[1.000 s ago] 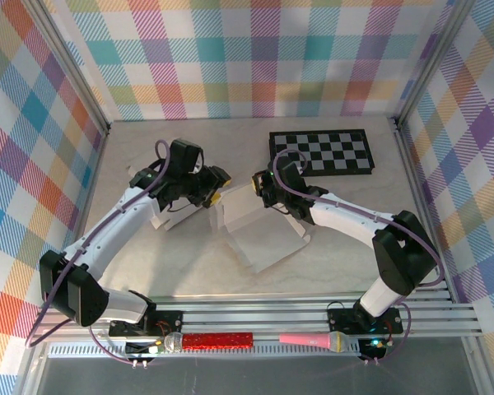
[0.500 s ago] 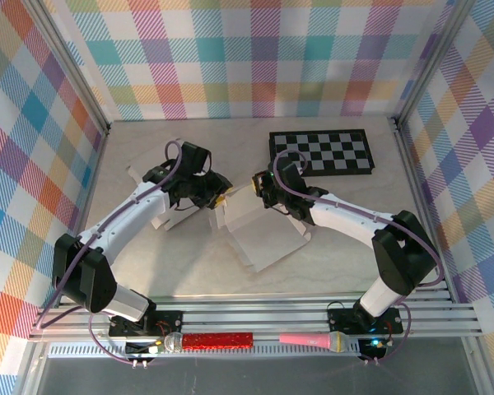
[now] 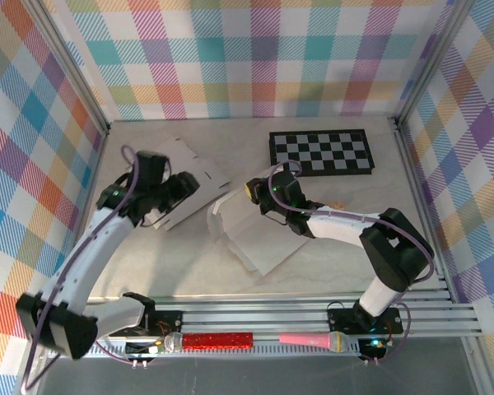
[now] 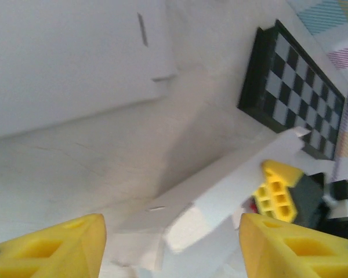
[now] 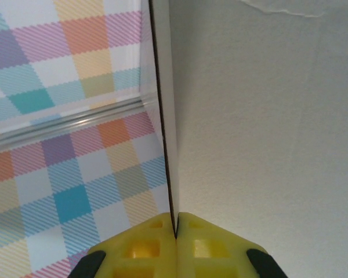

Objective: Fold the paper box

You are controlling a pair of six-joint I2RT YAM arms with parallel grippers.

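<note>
The partly folded paper box (image 3: 259, 239) lies just left of the chessboard (image 3: 321, 152), nearer the arms. The right gripper (image 5: 176, 223) is clamped on its upright flap. Farther left of the chessboard, the left gripper (image 4: 173, 237) hovers with its jaws apart and empty.

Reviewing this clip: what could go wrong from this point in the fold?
1. The right fingers pinch just the thin edge of a flap of the paper box; it could slip out or tear.
2. The left fingers are open and off the box, so a pull might drag it toward the chessboard.
</note>
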